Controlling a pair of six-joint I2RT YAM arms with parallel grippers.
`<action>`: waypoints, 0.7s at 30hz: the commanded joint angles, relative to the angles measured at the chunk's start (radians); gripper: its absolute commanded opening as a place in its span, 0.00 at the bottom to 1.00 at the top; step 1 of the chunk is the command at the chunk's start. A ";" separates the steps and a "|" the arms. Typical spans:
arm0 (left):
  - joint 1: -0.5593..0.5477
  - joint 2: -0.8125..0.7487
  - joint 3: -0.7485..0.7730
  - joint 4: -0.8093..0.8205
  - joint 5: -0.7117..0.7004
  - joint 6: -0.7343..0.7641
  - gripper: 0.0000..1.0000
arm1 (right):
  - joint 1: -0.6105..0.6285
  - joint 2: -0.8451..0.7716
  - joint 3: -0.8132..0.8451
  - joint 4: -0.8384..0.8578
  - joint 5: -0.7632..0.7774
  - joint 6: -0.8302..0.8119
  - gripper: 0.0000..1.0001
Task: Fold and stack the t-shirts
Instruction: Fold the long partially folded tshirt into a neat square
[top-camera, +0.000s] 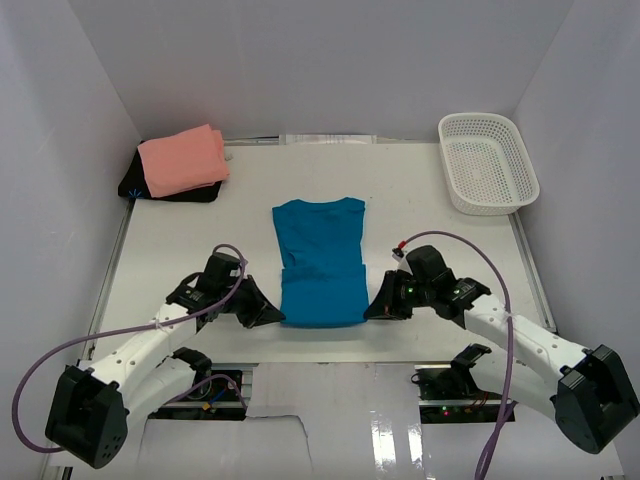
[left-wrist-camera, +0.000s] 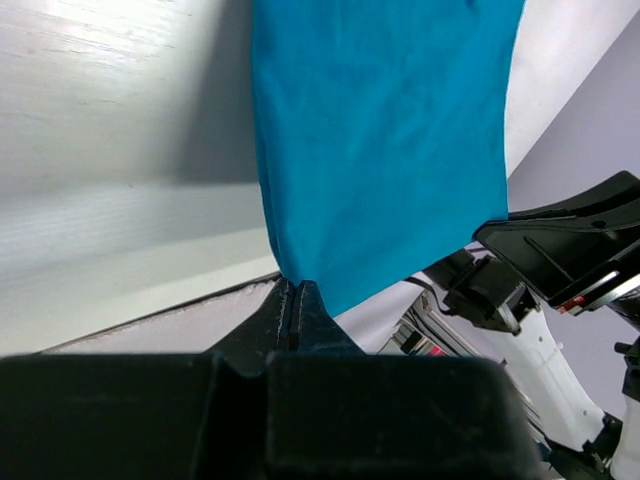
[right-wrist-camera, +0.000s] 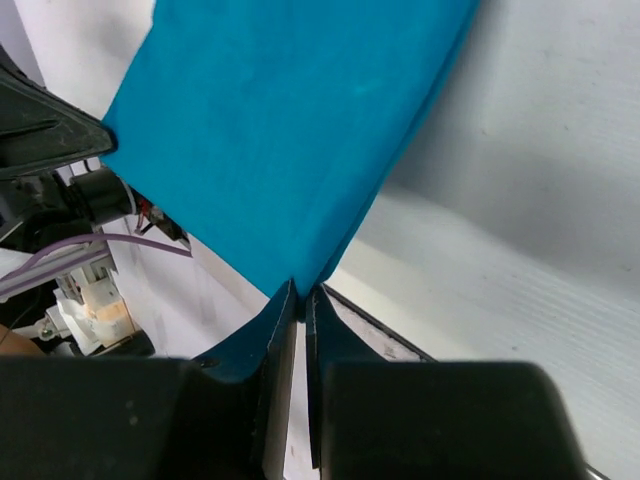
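The teal-blue t-shirt (top-camera: 320, 255) lies lengthwise in the middle of the table, collar toward the back, sides folded in. My left gripper (top-camera: 280, 318) is shut on its near left corner, and the cloth (left-wrist-camera: 380, 140) fans out from the closed tips (left-wrist-camera: 297, 285). My right gripper (top-camera: 368, 312) pinches the near right corner; the cloth (right-wrist-camera: 290, 130) runs into its nearly closed tips (right-wrist-camera: 303, 290). The salmon-pink t-shirt (top-camera: 183, 160) rests folded at the back left.
A white mesh basket (top-camera: 480, 118) stands at the back right. A folded black t-shirt shows under the pink shirt. White walls enclose the table (top-camera: 180, 250) on three sides. The table's near edge runs just on the near side of both grippers.
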 joint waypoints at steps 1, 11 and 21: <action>-0.002 -0.030 0.086 -0.066 0.011 -0.002 0.00 | 0.002 -0.011 0.112 -0.123 0.000 -0.068 0.11; -0.002 -0.084 0.122 -0.127 0.029 -0.022 0.00 | 0.002 -0.017 0.137 -0.138 -0.039 -0.073 0.11; -0.002 -0.055 0.229 -0.139 0.007 -0.027 0.00 | 0.004 -0.006 0.250 -0.209 -0.010 -0.108 0.11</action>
